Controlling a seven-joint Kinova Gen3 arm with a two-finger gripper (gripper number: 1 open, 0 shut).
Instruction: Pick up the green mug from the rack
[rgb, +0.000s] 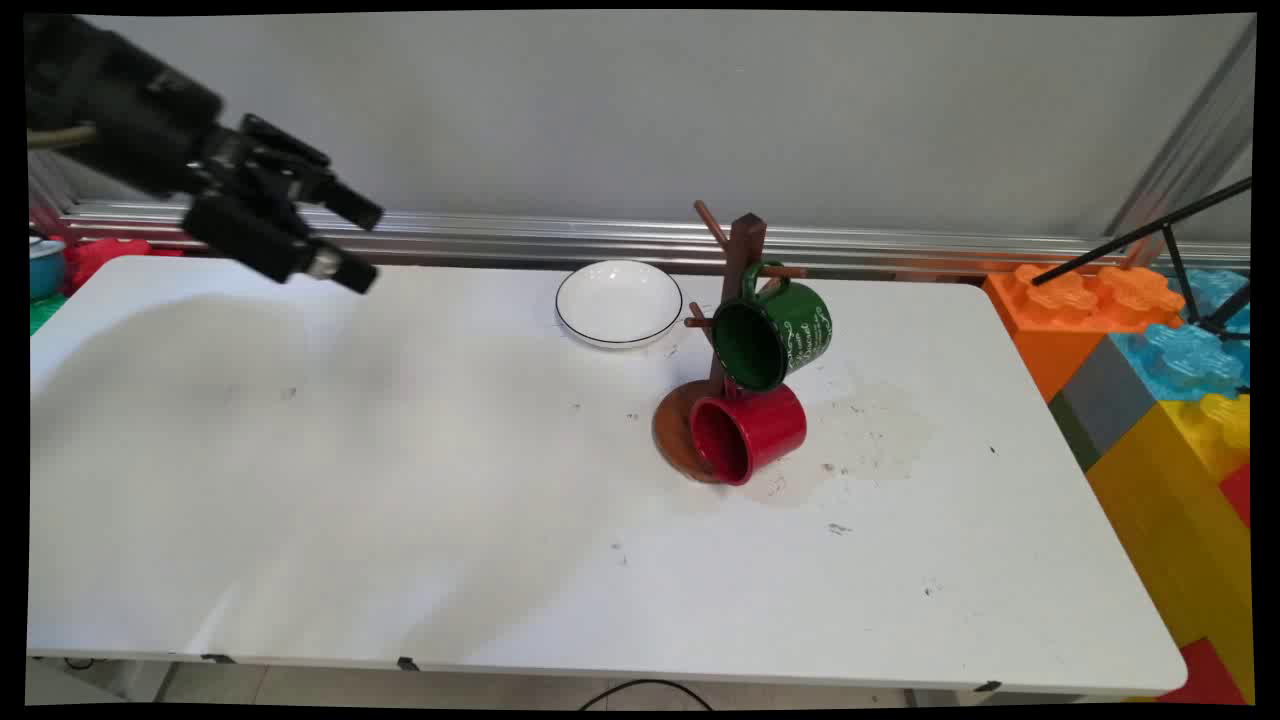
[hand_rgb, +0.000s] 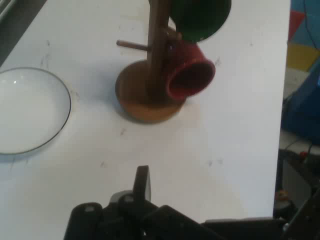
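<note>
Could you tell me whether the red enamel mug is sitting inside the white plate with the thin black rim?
No, the red enamel mug hangs low on the brown wooden mug tree, while the white black-rimmed plate lies apart.

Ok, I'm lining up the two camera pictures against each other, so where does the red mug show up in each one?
Main view: the red mug is right of centre, on its side at the foot of the wooden mug stand, mouth facing the camera.
Hand view: upper middle, right of the stand's pole.
Shared landmark: the white plate, at the left edge in the hand view.
</note>
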